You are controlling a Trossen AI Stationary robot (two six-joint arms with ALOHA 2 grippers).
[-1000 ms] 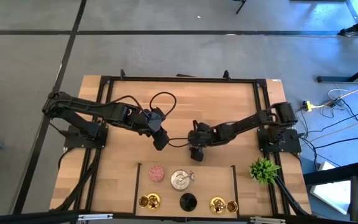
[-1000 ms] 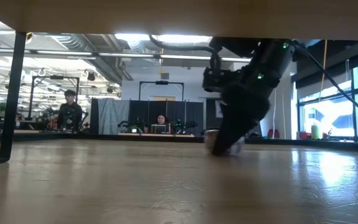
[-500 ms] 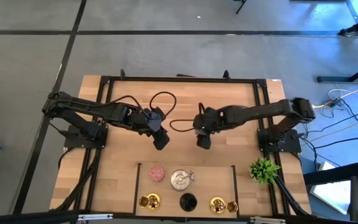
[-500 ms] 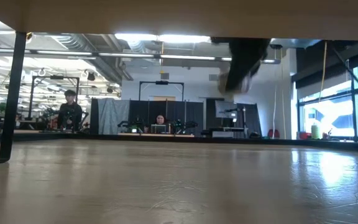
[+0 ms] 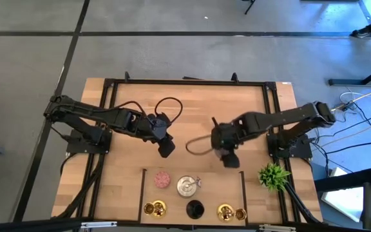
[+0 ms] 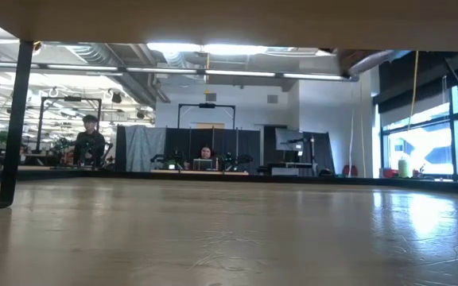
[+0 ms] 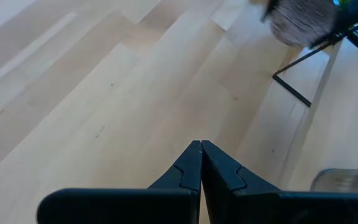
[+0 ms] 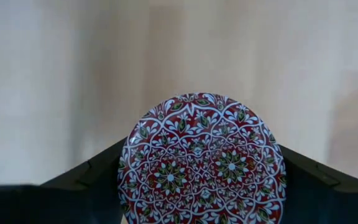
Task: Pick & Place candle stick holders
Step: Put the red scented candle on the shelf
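Note:
My right gripper [image 5: 227, 156] is above the table's middle right, holding a round holder whose face has a red, white and green mandala pattern [image 8: 202, 162]; in the high view the gripper hides it. A pink glittery holder [image 5: 162, 178], a shiny silver one [image 5: 187, 186], a black one [image 5: 194, 209] and small gold ones [image 5: 154, 208] [image 5: 230, 212] stand inside a black frame [image 5: 243, 187] at the near edge. My left gripper [image 5: 166, 147] is shut and empty over the table's middle, its fingertips together in its wrist view [image 7: 201, 147]. My right gripper pinches the round holder between its two fingers, one on each opposite side of its rim [image 8: 124, 171]. The patterned round face is turned toward the wrist camera. The holder is lifted clear of the table.
A green spiky plant [image 5: 273, 175] stands at the near right beside the frame. A loose cable [image 5: 197, 147] loops from the right arm over the table. The frame's rail [image 7: 291, 87] and the silver holder [image 7: 340, 180] lie ahead of my left gripper. People sit beyond the table [image 6: 90, 143].
My right gripper has risen from the table top with the round holder, which is lifted clear, and has gone toward the table's right and near edge, toward the frame. It has left the low view.

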